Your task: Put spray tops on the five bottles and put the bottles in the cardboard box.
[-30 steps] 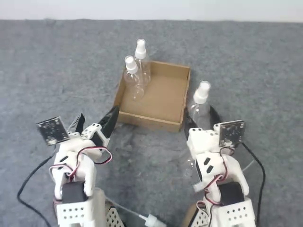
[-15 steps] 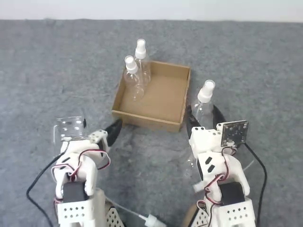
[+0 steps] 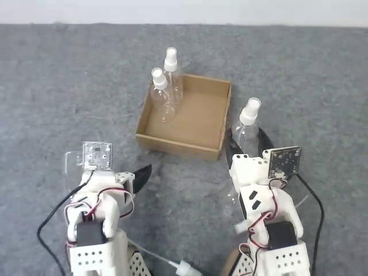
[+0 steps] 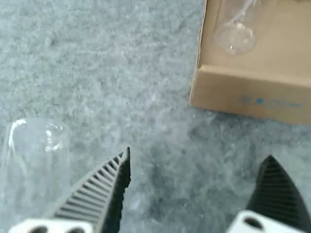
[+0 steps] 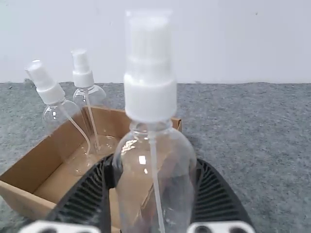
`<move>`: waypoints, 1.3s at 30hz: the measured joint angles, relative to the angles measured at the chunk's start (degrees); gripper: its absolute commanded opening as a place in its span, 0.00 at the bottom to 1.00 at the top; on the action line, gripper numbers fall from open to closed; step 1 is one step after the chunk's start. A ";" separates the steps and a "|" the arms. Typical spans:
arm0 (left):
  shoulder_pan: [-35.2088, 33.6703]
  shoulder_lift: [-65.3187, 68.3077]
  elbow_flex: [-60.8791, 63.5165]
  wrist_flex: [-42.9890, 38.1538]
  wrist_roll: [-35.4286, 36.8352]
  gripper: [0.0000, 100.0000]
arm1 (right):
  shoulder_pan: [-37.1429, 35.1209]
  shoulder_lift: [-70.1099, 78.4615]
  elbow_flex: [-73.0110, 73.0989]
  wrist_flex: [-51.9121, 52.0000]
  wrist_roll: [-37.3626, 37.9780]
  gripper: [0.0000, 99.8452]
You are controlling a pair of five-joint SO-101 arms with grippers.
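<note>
Right gripper [image 3: 247,142]: jaws closed against both sides of the held bottle [image 5: 154,150], which stands upright between them, spray top on, its top rising above the fingers. Left gripper [image 4: 198,154]: jaws spread wide, nothing between them but carpet [image 4: 97,73]. Box [image 3: 187,144]: just ahead of the left gripper and to its right; directly beside the held bottle, on its left, with the bottle outside the wall. Two capped bottles [image 3: 165,86]: upright in the box's far-left corner, touching or nearly so, well beyond both grippers. Loose bottle [image 4: 34,155]: clear, on the carpet just outside my left gripper's left finger; whether it carries a top I cannot tell. Loose top [image 3: 187,268]: white, tube attached, lying behind both grippers, between my two arm bases. Notes on views: the left wrist camera gives the loose bottle plainly, where the high camera has it half hidden under my left wrist. The right wrist camera shows finger contact on the held bottle.
</note>
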 measured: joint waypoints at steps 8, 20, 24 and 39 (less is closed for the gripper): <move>0.00 0.00 0.00 7.30 0.00 0.38 | 0.00 0.00 0.00 0.00 0.00 0.03; 0.09 0.00 0.00 7.56 0.00 0.38 | 0.00 0.00 0.00 0.00 0.00 0.03; 0.00 0.00 0.00 7.65 0.00 0.38 | 0.00 0.00 0.00 0.00 0.00 0.03; 0.09 0.00 0.00 7.65 -0.09 0.38 | 0.00 0.00 0.00 0.00 0.00 0.03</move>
